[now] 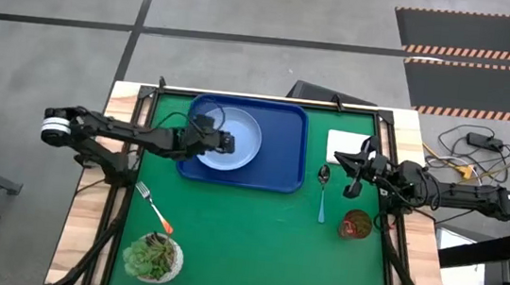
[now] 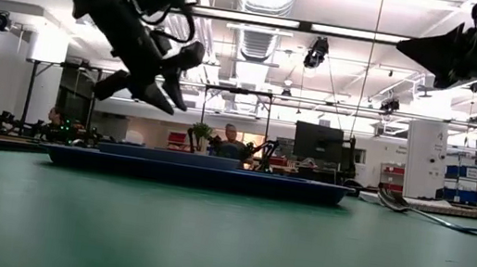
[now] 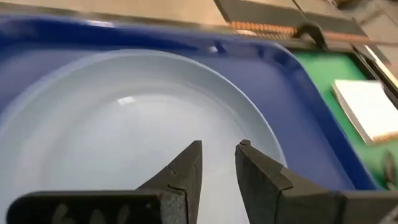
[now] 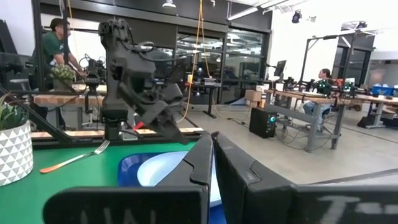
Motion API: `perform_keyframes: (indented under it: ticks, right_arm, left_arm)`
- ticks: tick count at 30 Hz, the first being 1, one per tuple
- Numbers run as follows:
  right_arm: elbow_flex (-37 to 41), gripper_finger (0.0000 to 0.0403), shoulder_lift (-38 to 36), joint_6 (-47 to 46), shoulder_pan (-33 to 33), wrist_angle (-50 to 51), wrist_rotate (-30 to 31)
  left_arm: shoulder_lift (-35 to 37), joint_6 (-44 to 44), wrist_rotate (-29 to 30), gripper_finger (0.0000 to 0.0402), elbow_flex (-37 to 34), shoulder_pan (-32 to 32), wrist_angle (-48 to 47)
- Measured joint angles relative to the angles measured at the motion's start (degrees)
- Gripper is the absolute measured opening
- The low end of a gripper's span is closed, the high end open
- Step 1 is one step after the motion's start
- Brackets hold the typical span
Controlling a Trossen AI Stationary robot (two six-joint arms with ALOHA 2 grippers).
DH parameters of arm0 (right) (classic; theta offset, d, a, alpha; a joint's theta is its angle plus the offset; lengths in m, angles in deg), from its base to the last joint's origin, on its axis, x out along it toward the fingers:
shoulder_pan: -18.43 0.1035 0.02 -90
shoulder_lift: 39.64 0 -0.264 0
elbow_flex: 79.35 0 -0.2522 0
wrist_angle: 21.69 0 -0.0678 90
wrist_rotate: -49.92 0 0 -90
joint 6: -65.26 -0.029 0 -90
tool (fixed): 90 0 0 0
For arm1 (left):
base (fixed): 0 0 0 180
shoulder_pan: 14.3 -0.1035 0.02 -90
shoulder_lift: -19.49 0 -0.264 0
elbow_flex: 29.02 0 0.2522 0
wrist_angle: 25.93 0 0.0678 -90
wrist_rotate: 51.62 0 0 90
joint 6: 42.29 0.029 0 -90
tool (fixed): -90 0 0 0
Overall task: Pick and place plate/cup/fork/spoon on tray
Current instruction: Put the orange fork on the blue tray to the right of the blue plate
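Note:
The pale-blue plate (image 1: 236,141) lies flat in the dark-blue tray (image 1: 281,169), in its left part. My left gripper (image 1: 228,143) hovers over the plate, clear above it in the low view (image 2: 169,96), with a narrow gap between its fingertips (image 3: 219,155). My right gripper (image 1: 354,172) is shut and empty, raised near the table's right side, beside the white pad. The blue-handled spoon (image 1: 323,190) lies on the mat right of the tray. The dark-red cup (image 1: 356,224) stands near the right edge. The orange-handled fork (image 1: 155,208) lies at the left front.
A white square pad (image 1: 345,147) lies right of the tray at the back. A small pot with a green succulent (image 1: 154,257) stands at the front left, near the fork. The green mat (image 1: 253,247) is bare at the front centre.

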Motion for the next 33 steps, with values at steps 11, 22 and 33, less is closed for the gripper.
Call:
perform_keyframes:
  ticks: [11, 22, 33]
  right_arm:
    - [0.0, 0.0009, 0.0, -0.49, 0.0, 0.54, -0.02]
    - [0.0, 0.0009, 0.02, -0.46, 0.01, 0.89, -0.02]
    - [0.0, 0.0009, 0.0, -0.46, 0.0, 0.89, -0.02]
  left_arm:
    - [-0.89, -6.48, -7.66, 0.0077, 14.52, 13.61, -17.85]
    - [-4.13, -41.27, -21.75, 0.0077, 23.72, 26.79, -64.05]
    - [-4.98, -56.78, -31.0, 0.0077, 15.86, 31.74, -66.64]
